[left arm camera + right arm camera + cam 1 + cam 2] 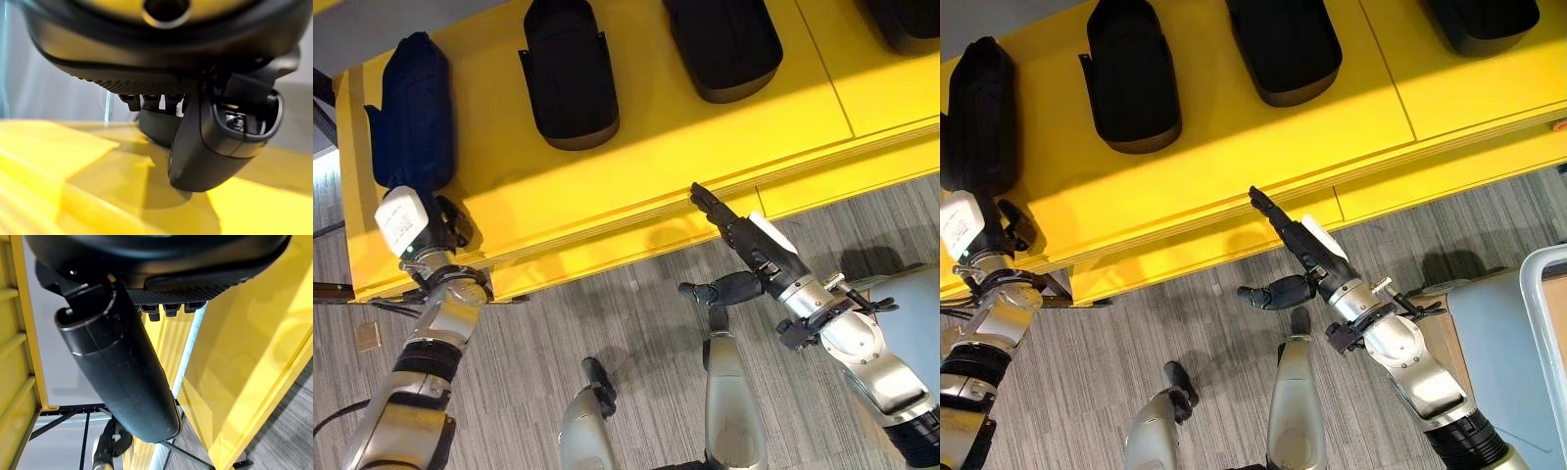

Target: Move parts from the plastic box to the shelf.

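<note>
Left hand [435, 223], fingers hidden, rests by dark blue part [411, 113] upper left on yellow shelf [685, 147], likely setting it down. Right hand [744, 240], fingers straight, holds nothing.

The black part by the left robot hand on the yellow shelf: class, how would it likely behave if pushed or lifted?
The black part looks like moulded plastic, so probably stiff, not floppy. It lies flat and long on the yellow shelf, so it should slide rather than roll. Its hollow look suggests it is light.

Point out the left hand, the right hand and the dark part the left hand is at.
left hand [435, 223], left eye view, its back.
right hand [736, 235], left eye view, its palm.
dark part [411, 113], left eye view, its middle.
</note>
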